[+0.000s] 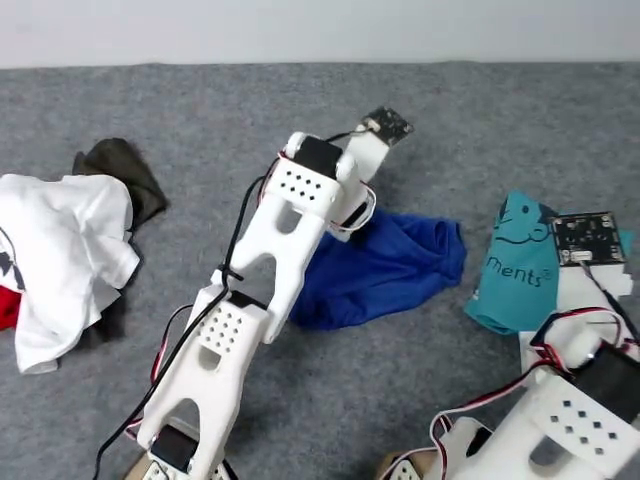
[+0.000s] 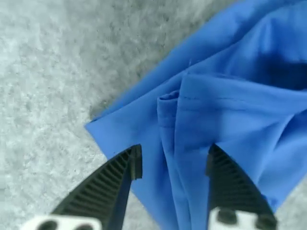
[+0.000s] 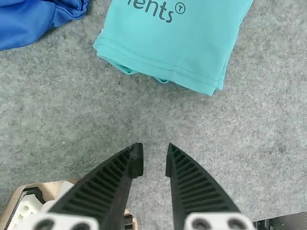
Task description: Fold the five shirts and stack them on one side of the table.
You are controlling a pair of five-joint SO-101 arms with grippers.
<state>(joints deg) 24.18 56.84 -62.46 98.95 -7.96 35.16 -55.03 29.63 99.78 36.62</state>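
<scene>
Left gripper (image 2: pixel 175 154): fingers spread wide, directly above the blue shirt (image 2: pixel 240 96) (crumpled, a seam running between the tips). Right gripper (image 3: pixel 153 152): fingers narrowly parted, holding nothing; folded teal shirt (image 3: pixel 177 43) lies ahead of its tips.

Teal shirt (image 1: pixel 512 300), folded at the right — dark lettering (image 1: pixel 520 268) across its top, cut off by the fold, no whole word readable. White shirt (image 1: pixel 70 240), left — dark mark (image 1: pixel 8 255), illegible.
</scene>
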